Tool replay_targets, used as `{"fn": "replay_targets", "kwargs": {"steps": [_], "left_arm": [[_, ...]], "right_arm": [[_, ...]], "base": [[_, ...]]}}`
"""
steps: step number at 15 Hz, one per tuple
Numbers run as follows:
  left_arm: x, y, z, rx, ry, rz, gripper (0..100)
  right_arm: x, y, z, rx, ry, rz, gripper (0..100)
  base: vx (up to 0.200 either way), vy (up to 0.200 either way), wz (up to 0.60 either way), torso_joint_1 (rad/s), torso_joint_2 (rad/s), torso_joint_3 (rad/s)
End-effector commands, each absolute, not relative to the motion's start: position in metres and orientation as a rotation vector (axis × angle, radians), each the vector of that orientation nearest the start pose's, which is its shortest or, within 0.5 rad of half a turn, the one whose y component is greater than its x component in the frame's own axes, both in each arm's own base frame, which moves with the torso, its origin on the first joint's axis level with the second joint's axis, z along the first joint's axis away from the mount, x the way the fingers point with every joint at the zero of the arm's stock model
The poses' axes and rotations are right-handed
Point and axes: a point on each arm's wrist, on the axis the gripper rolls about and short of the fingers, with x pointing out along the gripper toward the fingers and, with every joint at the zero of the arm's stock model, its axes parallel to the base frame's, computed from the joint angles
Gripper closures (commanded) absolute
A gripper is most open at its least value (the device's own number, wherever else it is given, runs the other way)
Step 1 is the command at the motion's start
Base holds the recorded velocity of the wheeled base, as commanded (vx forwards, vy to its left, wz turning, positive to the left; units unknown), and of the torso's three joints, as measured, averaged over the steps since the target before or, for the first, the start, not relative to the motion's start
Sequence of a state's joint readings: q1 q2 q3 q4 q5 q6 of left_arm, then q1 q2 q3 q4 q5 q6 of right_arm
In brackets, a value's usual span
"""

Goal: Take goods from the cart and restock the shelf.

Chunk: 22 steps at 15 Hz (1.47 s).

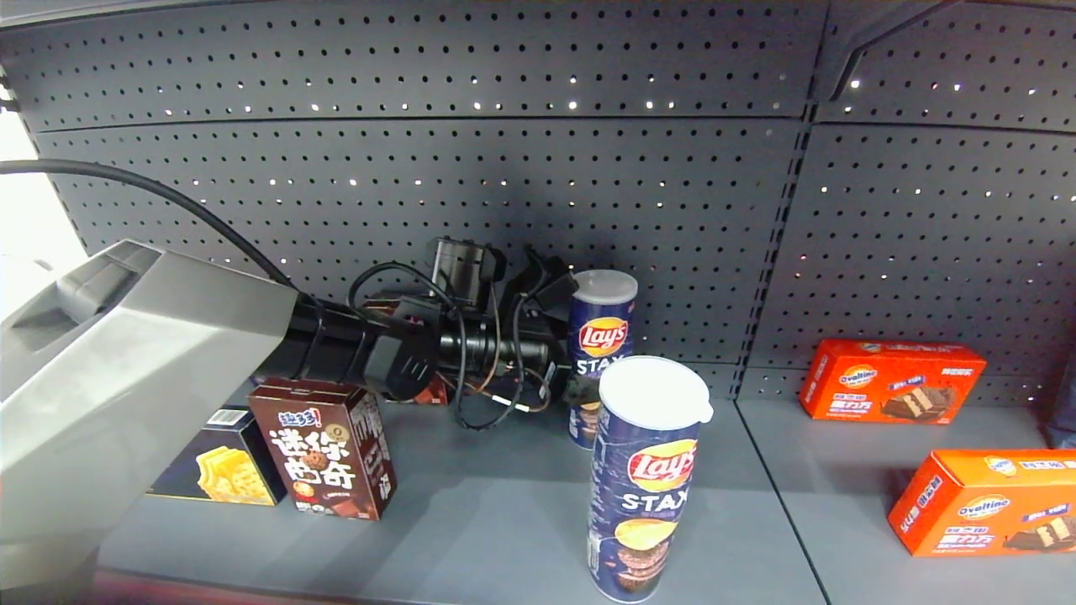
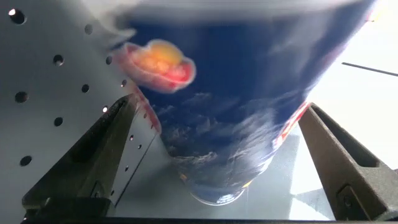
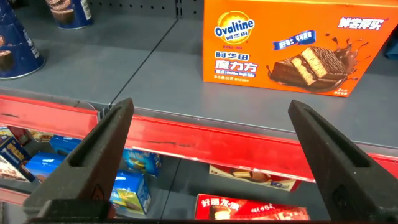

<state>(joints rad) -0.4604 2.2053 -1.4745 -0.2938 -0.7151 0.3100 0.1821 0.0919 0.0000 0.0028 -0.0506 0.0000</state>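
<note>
Grey shelf (image 1: 504, 521) with a pegboard back (image 1: 420, 168), partly stocked. Two orange cake-bar boxes (image 1: 891, 380) (image 1: 988, 502) lie on the bay to the right. A tall front chip can (image 1: 646, 479) stands near the shelf's front edge. Directly behind it the rear chip can (image 1: 602, 332) stands upright, close to the pegboard. Towards the left sit a brown cookie box (image 1: 328, 449) and a dark cracker box (image 1: 220, 466).

The left gripper (image 2: 217, 107) straddles the rear chip can at about mid-height, jaws spread wide, one on each side, with light showing at both. It grips nothing. The right gripper (image 3: 210, 104) hangs before the shelf's red front lip, jaws equally wide and empty, facing an orange box.

Judgement: the rear can looks set down, and the step in hand is backing out. Best done straight back along the arm's own line, jaws kept wide and level. Any sideways drift would clip the rear can, and the front can is close enough to topple too.
</note>
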Motion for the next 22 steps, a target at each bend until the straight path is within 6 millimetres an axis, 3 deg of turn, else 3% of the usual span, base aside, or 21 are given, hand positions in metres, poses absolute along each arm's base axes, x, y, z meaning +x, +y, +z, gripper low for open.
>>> {"fn": "replay_targets", "kwargs": {"steps": [1, 6, 10, 15, 19, 22], "left_arm": [[0.390, -0.210, 0.143, 0.211, 0.275, -1.213, 0], [0.372, -0.195, 0.144, 0.225, 0.320, -1.146, 0], [0.355, -0.179, 0.149, 0.263, 0.360, -0.991, 0], [0.335, -0.168, 0.167, 0.283, 0.304, -0.889, 0], [0.321, -0.154, 0.198, 0.293, 0.228, -0.802, 0], [0.288, -0.138, 0.241, 0.221, 0.144, -0.750, 0]], "right_arm": [[-0.015, -0.004, 0.077, -0.011, 0.096, 0.132, 0], [-0.015, -0.004, 0.077, -0.011, 0.096, 0.132, 0], [-0.015, -0.004, 0.077, -0.011, 0.096, 0.132, 0], [-0.015, -0.004, 0.077, -0.011, 0.096, 0.132, 0], [-0.015, -0.004, 0.077, -0.011, 0.096, 0.132, 0], [-0.015, -0.004, 0.077, -0.011, 0.096, 0.132, 0]], "base": [[0.000, 0.000, 0.00, 0.000, 0.00, 0.000], [0.000, 0.000, 0.00, 0.000, 0.00, 0.000], [0.000, 0.000, 0.00, 0.000, 0.00, 0.000], [0.000, 0.000, 0.00, 0.000, 0.00, 0.000], [0.000, 0.000, 0.00, 0.000, 0.00, 0.000], [0.000, 0.000, 0.00, 0.000, 0.00, 0.000]]}}
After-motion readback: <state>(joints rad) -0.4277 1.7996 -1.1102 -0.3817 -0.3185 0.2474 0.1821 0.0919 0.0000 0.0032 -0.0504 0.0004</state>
